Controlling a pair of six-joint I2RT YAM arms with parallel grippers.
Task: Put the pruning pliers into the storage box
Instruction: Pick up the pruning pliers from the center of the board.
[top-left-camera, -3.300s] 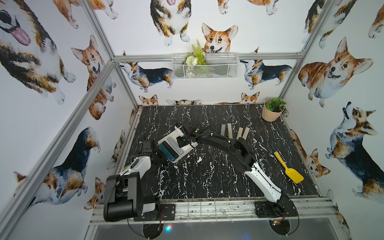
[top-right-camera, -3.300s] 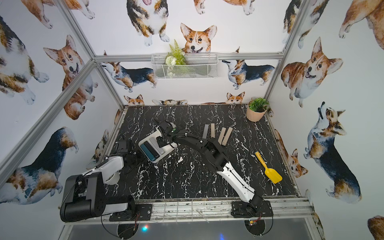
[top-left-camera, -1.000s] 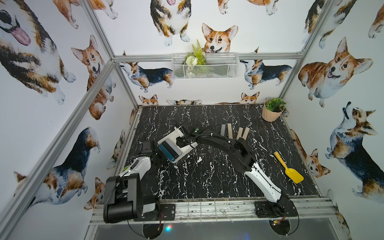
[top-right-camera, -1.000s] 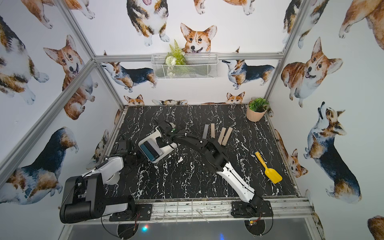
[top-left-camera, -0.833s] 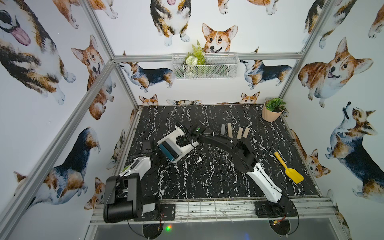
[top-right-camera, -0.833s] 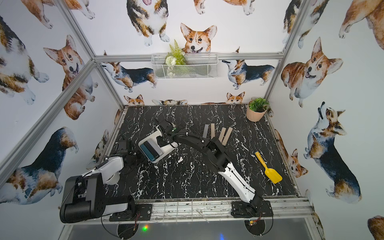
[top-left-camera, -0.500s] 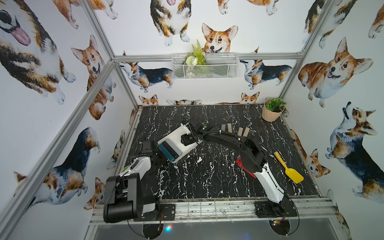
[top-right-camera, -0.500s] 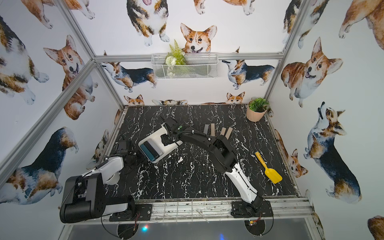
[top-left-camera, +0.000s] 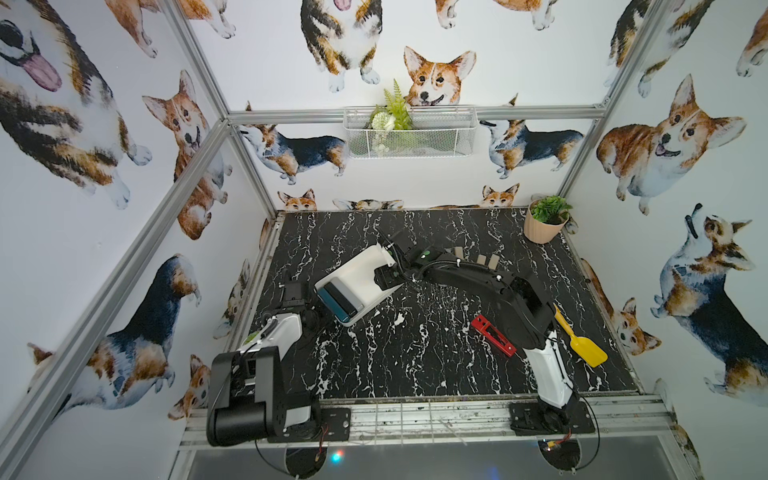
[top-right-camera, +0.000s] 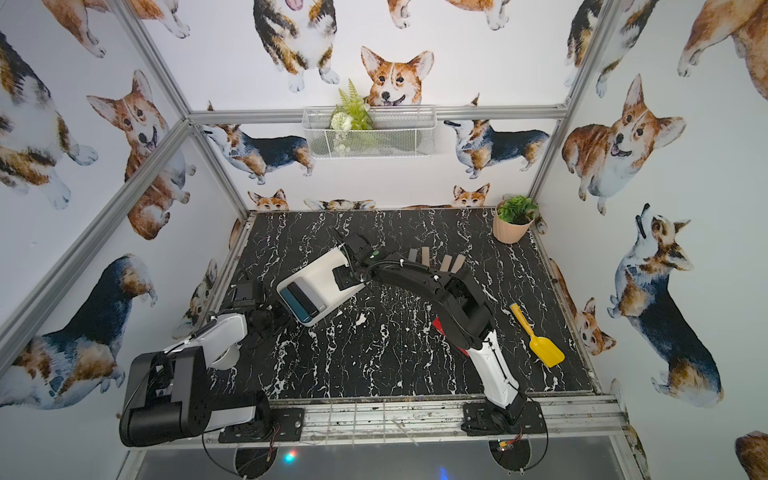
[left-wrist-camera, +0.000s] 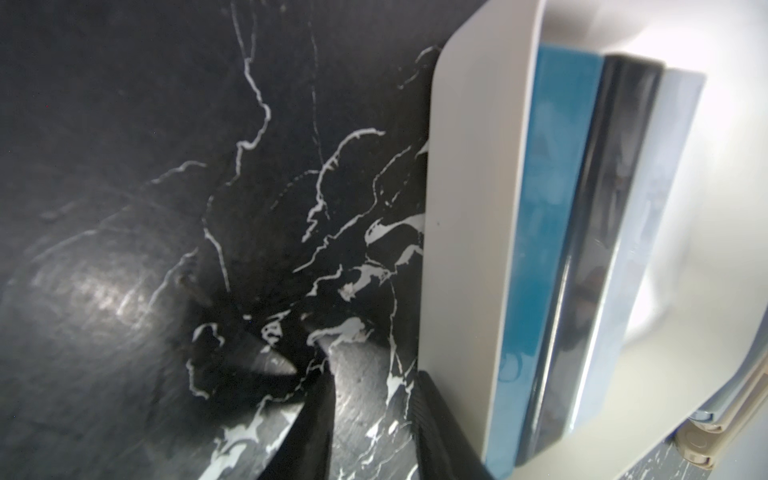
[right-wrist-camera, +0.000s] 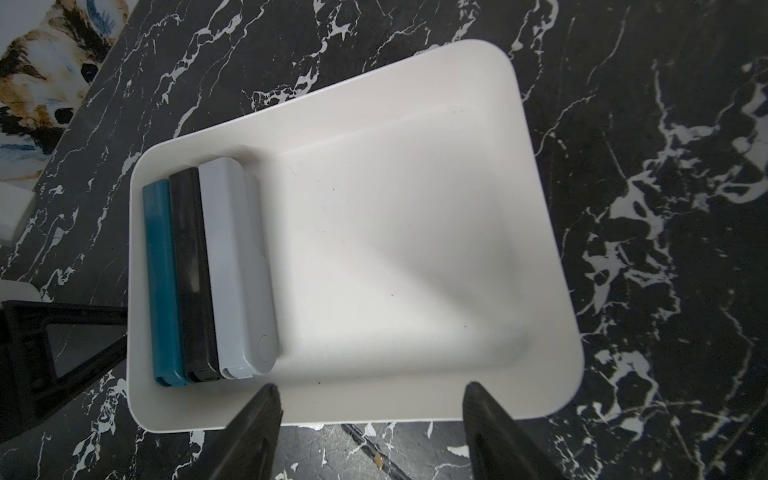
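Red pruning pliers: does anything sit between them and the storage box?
Nothing visible does: only bare table lies between the red pruning pliers and the storage box. The right arm passes close by them, above the table. In the box, the floor beside the teal pliers, black pliers and grey pliers is free.

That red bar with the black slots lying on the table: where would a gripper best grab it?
Around the middle of the red bar, pinching across its narrow width and coming straight down from above. It lies flat and diagonal on the table with both long sides free, so the jaws would probably need turning to straddle them.
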